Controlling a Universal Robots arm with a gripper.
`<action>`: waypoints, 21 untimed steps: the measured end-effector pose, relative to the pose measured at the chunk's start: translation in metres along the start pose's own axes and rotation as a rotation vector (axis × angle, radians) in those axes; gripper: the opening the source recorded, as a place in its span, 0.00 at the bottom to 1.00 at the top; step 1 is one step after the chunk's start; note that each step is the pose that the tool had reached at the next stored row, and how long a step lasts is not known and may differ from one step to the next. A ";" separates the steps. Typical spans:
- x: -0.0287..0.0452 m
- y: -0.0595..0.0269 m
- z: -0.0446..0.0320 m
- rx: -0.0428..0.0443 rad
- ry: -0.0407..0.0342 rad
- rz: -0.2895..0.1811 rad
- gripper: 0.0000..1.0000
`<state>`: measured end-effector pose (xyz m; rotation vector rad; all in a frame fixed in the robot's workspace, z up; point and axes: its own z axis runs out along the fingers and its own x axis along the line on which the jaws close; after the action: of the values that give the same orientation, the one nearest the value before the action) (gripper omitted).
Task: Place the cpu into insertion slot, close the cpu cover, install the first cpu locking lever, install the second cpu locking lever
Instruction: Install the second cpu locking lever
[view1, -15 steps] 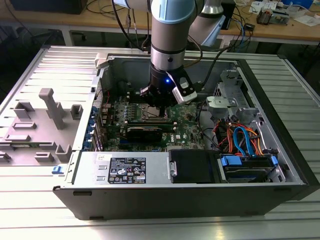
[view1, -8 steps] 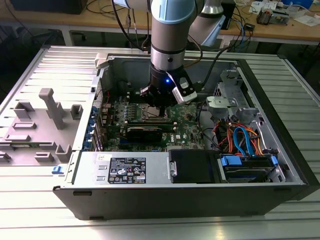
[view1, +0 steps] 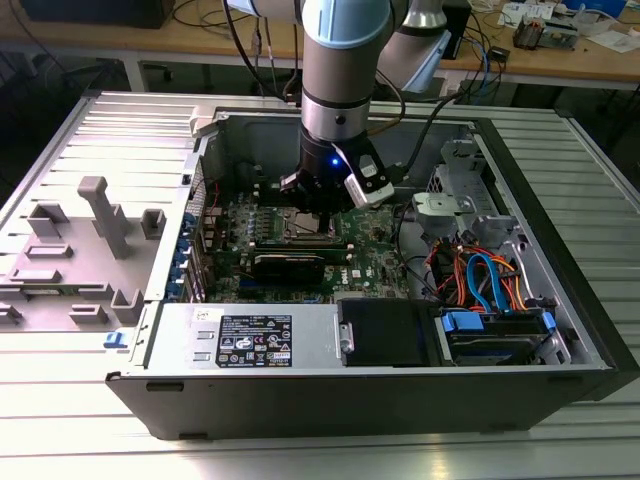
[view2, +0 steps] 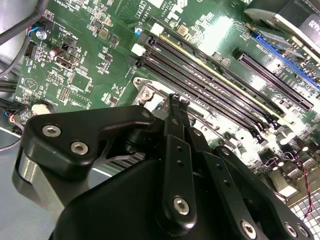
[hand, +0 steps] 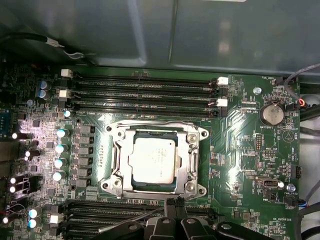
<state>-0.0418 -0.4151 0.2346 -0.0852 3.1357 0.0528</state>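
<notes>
In the first wrist view the cpu (hand: 152, 160), a flat silver square, lies in the insertion slot (hand: 199, 189) on the green board. The cpu cover (hand: 119, 155), a silver frame, lies flat around it. A thin metal lever (hand: 131, 220) runs slantwise beside the slot's near edge, ending at my fingertips. My gripper (hand: 173, 202) is shut there, just off that edge; whether it grips the lever I cannot tell. The second wrist view shows the gripper (view2: 177, 100) shut beside a slot corner (view2: 145, 94). In the exterior view the gripper (view1: 318, 208) hangs low over the slot (view1: 305, 228).
Long black memory slots (hand: 145, 90) flank the socket on both sides. The open case holds a power supply (view1: 250, 338), a black shroud (view1: 385, 332) and a drive cage with coloured cables (view1: 485, 280). Grey fixtures (view1: 100, 215) stand at the exterior view's left.
</notes>
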 end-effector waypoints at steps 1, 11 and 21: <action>0.0000 0.0000 0.0000 -0.0004 0.0000 0.000 0.11; 0.0000 0.0000 0.0000 -0.0048 -0.0002 0.000 0.11; 0.0000 0.0000 0.0000 -0.0092 -0.0005 0.000 0.11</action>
<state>-0.0418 -0.4151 0.2346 -0.0852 3.1353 0.0672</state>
